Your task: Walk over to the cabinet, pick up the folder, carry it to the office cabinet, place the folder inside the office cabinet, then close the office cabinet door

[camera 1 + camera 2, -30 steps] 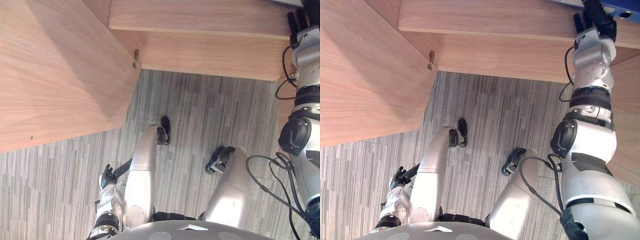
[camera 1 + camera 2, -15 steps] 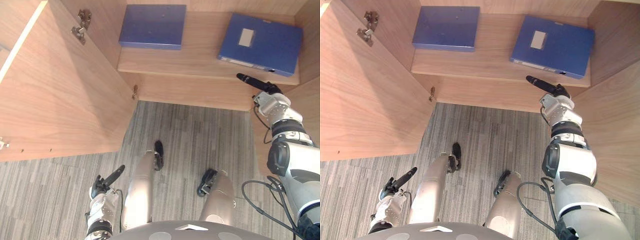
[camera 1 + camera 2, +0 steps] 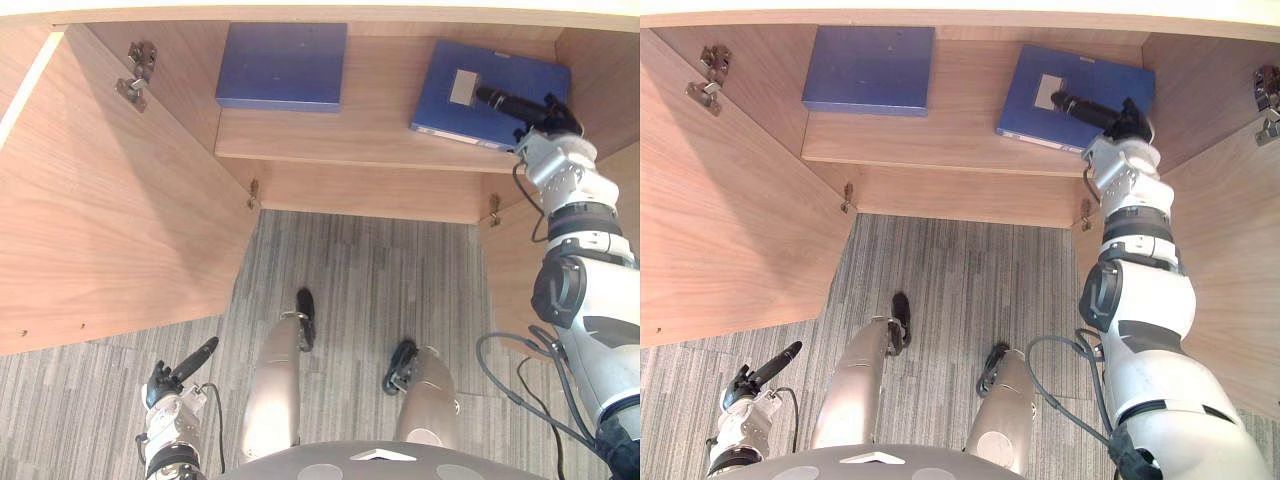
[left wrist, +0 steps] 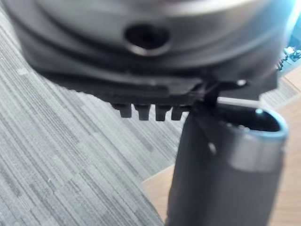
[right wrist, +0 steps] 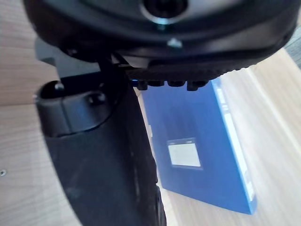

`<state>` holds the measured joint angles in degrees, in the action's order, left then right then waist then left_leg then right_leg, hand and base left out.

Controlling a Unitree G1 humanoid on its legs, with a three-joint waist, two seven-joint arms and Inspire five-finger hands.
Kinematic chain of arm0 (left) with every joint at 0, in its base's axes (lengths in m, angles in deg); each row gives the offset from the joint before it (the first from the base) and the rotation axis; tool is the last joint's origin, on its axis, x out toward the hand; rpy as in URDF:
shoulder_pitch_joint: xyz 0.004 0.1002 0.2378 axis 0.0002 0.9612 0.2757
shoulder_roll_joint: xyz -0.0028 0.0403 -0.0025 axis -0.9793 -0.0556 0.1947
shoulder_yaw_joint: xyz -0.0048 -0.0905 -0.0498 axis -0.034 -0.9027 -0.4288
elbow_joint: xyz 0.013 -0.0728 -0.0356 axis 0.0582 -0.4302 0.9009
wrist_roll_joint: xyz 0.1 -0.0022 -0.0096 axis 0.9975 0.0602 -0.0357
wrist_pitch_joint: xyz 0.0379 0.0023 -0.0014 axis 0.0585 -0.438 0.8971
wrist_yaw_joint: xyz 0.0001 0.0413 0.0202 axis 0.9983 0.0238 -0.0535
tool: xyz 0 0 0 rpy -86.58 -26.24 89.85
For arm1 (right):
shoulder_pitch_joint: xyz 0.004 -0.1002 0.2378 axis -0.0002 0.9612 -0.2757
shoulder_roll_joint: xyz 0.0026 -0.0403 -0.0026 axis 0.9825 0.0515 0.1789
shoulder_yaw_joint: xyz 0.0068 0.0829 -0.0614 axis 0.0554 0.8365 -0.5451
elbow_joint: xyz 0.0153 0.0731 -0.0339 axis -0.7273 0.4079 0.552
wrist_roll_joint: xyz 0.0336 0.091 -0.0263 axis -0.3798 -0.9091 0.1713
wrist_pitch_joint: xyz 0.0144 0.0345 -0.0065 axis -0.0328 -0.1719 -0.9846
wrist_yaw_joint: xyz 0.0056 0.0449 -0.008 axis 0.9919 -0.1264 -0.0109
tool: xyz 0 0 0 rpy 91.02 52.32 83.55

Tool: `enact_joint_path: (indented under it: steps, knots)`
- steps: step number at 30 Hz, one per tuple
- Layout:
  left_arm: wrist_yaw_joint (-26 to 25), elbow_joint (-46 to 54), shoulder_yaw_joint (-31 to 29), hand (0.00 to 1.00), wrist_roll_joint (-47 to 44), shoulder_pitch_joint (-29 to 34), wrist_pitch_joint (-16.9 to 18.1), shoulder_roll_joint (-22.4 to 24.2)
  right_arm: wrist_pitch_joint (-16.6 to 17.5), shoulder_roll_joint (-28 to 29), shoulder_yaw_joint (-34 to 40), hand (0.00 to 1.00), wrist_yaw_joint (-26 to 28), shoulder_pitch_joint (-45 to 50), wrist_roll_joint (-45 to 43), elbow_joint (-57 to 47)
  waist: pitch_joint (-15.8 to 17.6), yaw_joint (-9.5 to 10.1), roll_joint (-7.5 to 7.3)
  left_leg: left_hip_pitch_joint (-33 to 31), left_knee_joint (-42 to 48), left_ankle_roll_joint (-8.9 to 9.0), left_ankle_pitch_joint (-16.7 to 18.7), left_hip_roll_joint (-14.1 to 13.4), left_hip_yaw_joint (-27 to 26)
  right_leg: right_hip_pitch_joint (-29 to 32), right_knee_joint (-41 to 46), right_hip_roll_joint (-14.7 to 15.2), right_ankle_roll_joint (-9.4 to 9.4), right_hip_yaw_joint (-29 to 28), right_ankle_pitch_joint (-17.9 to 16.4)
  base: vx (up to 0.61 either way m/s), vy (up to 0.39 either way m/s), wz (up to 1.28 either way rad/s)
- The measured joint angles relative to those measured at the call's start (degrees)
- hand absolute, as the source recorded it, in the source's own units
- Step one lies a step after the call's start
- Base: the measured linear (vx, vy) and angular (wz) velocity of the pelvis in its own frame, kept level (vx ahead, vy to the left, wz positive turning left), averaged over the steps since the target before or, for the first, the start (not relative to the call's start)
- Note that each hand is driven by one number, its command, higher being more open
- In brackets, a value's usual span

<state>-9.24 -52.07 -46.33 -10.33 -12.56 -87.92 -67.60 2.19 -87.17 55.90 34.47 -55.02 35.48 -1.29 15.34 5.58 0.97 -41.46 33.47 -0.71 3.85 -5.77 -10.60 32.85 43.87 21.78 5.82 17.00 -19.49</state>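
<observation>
While the right hand [image 3: 538, 111] is stretching, fingers straight and gripping nothing, over the labelled blue folder [image 3: 440, 100] lying at the right end of the shelf [image 3: 360, 135], we are judging the folder as already placed. We are advising leaving the folder on the shelf, then withdrawing the hand before closing the door. The left hand [image 3: 178, 366] is hanging, fingers straight, well below the shelf.

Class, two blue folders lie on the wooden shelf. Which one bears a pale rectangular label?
The right blue folder, by the right hand: its cover carries the label, while the left blue folder is plain.
</observation>
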Motion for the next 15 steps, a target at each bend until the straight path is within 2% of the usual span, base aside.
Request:
enact_joint_path:
  steps: [3,5,9,10,11,12,14,15]
  knots:
    - [-0.2,-0.2,0.1,1.00,0.0,0.0,0.0,0.0,0.0,0.1,-2.5,1.00,-0.4,-0.2,4.4,-2.1,0.0,0.07,0.00,0.0,-0.3,0.04,0.0,-0.1,-0.1,0.1,-0.3,-0.1,-0.01,0.0,0.0,0.01,-0.010,-0.02]
    - [-0.6,-0.2,0.3,1.00,0.1,0.0,0.0,0.0,0.3,0.1,-4.5,1.00,-0.6,0.6,11.4,-4.6,0.0,0.08,0.00,0.0,-0.1,0.11,0.0,0.0,0.1,-0.4,-0.4,-0.1,0.03,0.3,0.1,0.04,-0.018,0.05]
    - [-1.1,-1.1,0.8,1.00,1.4,0.0,0.2,0.0,1.3,0.0,-8.4,1.00,-0.3,3.6,16.2,-6.1,0.0,-0.07,0.00,0.4,0.7,0.35,0.6,-0.1,1.1,-2.4,-1.1,-0.2,0.01,1.6,0.0,0.04,-0.010,0.09]
    - [-1.2,-1.9,1.9,1.00,1.5,0.0,0.2,0.0,1.4,0.1,-9.6,1.00,0.1,4.7,16.5,-6.1,0.0,0.55,0.00,0.9,1.8,0.38,1.7,-0.3,0.9,-3.1,-1.0,-0.2,-0.38,1.4,-0.2,0.02,0.016,-0.17]
    - [-1.2,-2.3,2.7,1.00,1.5,0.6,0.2,-0.1,1.4,1.2,-10.6,1.00,0.2,6.3,17.1,-6.1,0.1,0.91,-0.08,1.7,3.3,0.51,3.7,-0.9,0.8,-4.4,-0.8,-0.6,-1.38,1.2,-0.7,0.03,0.028,-0.21]
    - [-1.3,-2.4,3.1,1.00,1.5,0.9,0.2,-0.2,1.5,1.9,-11.1,1.00,0.3,7.2,17.3,-6.1,0.1,0.78,-0.20,2.2,4.2,0.34,5.0,-1.2,1.0,-5.1,0.1,-0.8,-1.48,1.1,-0.7,0.04,0.032,-0.20]
    - [-1.3,-4.0,5.0,1.00,1.5,1.4,0.1,-1.5,1.5,4.4,-13.5,1.00,0.3,10.4,17.6,-6.1,0.3,0.80,-0.37,3.4,10.0,-0.11,9.1,-2.6,1.4,-4.2,7.7,-1.2,-5.65,-2.4,0.9,0.04,0.079,-0.16]
    - [-1.4,-4.3,5.7,1.00,1.5,1.4,0.0,-2.0,1.5,5.1,-14.0,1.00,0.4,11.0,17.6,-6.1,0.5,0.82,-0.56,3.6,11.3,0.00,10.0,-3.1,1.5,-3.8,9.3,-1.5,-6.24,-3.2,1.2,0.01,0.088,-0.22]
